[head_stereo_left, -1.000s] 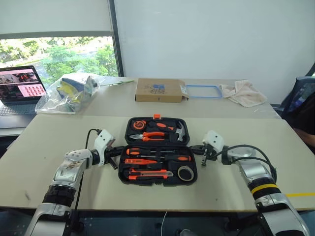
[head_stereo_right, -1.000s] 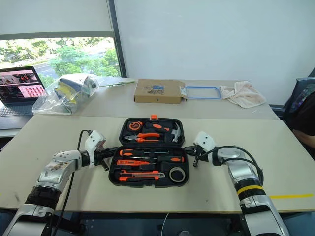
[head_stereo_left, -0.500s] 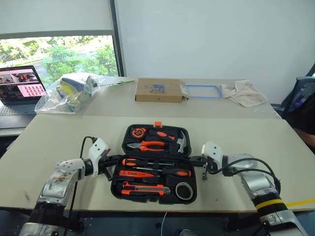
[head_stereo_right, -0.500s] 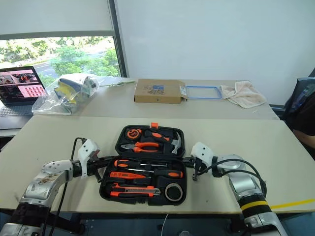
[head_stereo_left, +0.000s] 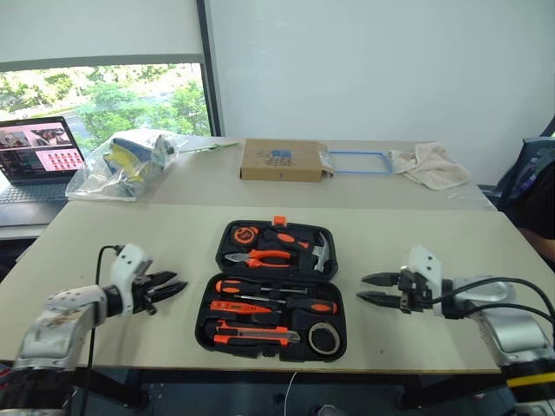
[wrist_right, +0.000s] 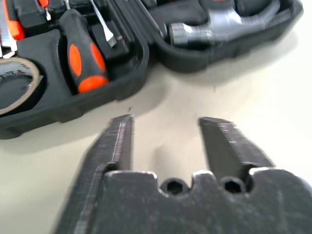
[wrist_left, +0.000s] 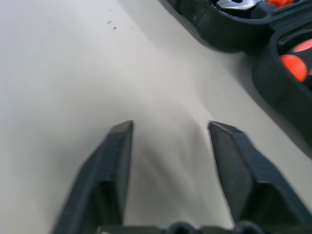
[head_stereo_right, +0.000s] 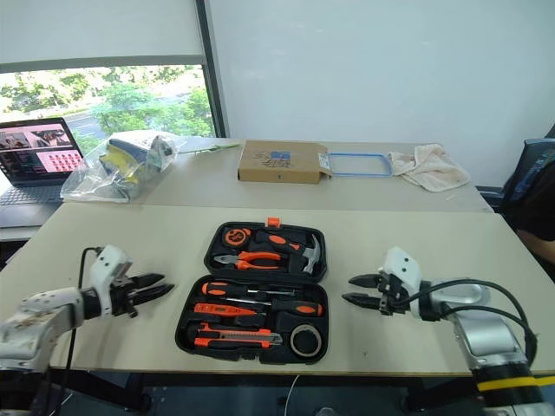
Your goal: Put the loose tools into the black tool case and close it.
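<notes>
The black tool case [head_stereo_left: 276, 289] lies open in the middle of the table [head_stereo_left: 78, 234], with 2 screwdrivers, a knife and a tape roll [head_stereo_left: 326, 335] inside (lid flat). The left gripper [head_stereo_left: 173, 289] and right gripper [head_stereo_left: 371, 289] flank it, fingers spread, holding nothing.
</notes>
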Controlling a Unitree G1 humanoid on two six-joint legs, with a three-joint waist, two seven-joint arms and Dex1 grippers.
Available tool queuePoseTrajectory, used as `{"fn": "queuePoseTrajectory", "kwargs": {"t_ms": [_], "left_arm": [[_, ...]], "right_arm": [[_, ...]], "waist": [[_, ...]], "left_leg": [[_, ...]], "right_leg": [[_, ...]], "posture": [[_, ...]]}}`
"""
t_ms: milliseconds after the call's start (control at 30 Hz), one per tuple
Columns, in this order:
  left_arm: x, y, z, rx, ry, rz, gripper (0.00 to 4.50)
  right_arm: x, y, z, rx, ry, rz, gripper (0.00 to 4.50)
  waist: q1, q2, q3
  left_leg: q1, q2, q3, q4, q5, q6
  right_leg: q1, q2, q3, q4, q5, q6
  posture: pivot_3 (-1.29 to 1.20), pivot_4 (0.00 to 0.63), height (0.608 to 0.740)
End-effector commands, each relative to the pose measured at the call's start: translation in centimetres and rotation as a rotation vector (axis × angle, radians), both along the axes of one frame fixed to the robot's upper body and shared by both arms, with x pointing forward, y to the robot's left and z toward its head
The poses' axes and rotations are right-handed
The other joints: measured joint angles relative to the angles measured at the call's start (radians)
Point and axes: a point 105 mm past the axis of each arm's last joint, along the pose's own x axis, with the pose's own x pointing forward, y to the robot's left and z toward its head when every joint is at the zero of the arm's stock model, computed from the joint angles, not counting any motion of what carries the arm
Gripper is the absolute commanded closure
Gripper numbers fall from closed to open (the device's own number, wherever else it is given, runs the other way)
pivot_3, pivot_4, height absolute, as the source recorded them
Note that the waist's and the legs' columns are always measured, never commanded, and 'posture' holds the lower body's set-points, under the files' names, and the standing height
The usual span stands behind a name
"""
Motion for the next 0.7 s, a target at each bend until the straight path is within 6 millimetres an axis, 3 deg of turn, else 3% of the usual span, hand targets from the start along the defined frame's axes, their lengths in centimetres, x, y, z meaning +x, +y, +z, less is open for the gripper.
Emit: {"fn": "queuePoseTrajectory", "kwargs": {"t_ms": [33,67,200,300,500,700], "left_arm": [[0.1,0.1,2.1,-0.011,0.011,0.031,0.52],[0.6,0.0,2.4,-0.017,0.002,0.058,0.52],[2.7,-2.0,4.0,-0.117,0.004,0.062,0.52],[4.1,-3.1,3.2,-0.047,0.106,0.086,0.52],[7.5,-4.6,3.6,-0.007,0.149,0.148,0.52],[7.8,-5.8,3.6,-0.003,0.188,0.106,0.52]], "right_arm": [[-0.4,-0.2,2.7,0.064,-0.01,-0.066,0.18],[0.0,0.1,3.5,0.093,-0.021,-0.084,0.01],[2.7,1.5,5.4,0.135,0.024,-0.172,0.01],[5.1,2.3,6.4,0.186,0.084,-0.257,0.01],[8.7,4.5,6.0,0.127,0.22,-0.362,0.01],[10.4,6.0,4.6,0.04,0.269,-0.397,0.01]], "waist": [[0.003,0.0,0.0],[0.004,0.0,0.0],[0.004,-0.001,0.001],[0.005,-0.003,0.001],[0.0,-0.003,0.001],[-0.01,-0.002,0.001]], "left_leg": [[0.0,0.0,0.0,0.0,0.0,0.0],[0.0,0.0,0.0,0.0,0.0,0.0],[0.003,-0.002,0.0,0.0,0.001,0.002],[0.003,-0.002,0.0,0.0,0.004,0.003],[0.005,-0.001,0.0,0.0,0.009,-0.001],[-0.005,-0.002,0.0,0.0,0.012,-0.003]], "right_leg": [[0.0,0.0,0.0,0.0,0.0,0.0],[0.0,-0.001,0.0,-0.001,0.0,0.0],[0.002,-0.002,0.001,0.0,0.004,-0.001],[0.002,0.0,0.001,0.0,0.008,-0.005],[0.004,0.002,0.001,0.001,0.01,-0.007],[-0.003,0.002,0.001,0.002,0.012,-0.003]], "posture": [[0.0,0.15,0.74],[0.0,0.15,0.74],[0.0,0.15,0.74],[0.0,0.15,0.74],[0.0,0.15,0.74],[0.0,0.15,0.74]]}}
